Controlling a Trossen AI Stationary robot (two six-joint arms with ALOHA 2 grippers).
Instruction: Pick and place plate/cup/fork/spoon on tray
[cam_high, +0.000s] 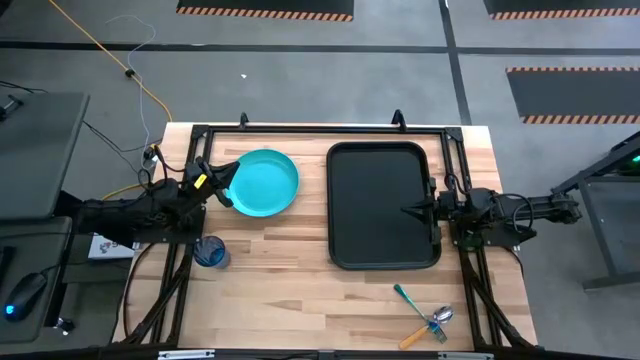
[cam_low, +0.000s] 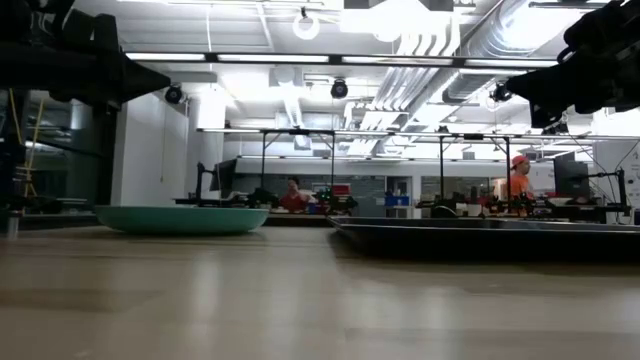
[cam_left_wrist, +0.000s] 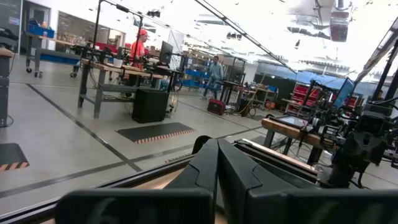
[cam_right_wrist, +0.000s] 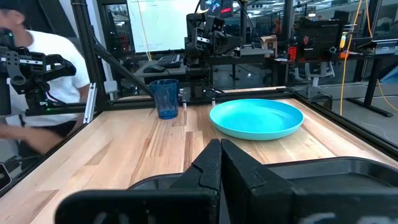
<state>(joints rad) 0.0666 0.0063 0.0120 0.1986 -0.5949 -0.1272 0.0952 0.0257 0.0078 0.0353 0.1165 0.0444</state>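
- Pincer tips together on both arms: left pincer (cam_high: 228, 170) beside the plate (cam_high: 265, 183), right pincer (cam_high: 408, 210) over the tray (cam_high: 383, 255).
- Nothing placed yet — plate, cup (cam_high: 210, 252) and cutlery (cam_high: 425, 313) all remain on the surface (cam_high: 300, 290).

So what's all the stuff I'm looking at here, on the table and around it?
plate: one, turquoise, on the table's left half, beside the tray.
tray: one, black, right of centre, nothing on it.
cup: one, dark blue, upright near the table's left edge.
utensils: a small cluster, one green-handled, one orange-handled, lying at the near right corner; which is fork or spoon I cannot tell.
table: one, light wood.
people: several in the room behind, one in an orange top.
left gripper: one, dark, fingers closed, at the plate's left rim.
right gripper: one, dark, fingers closed, over the tray's right edge.
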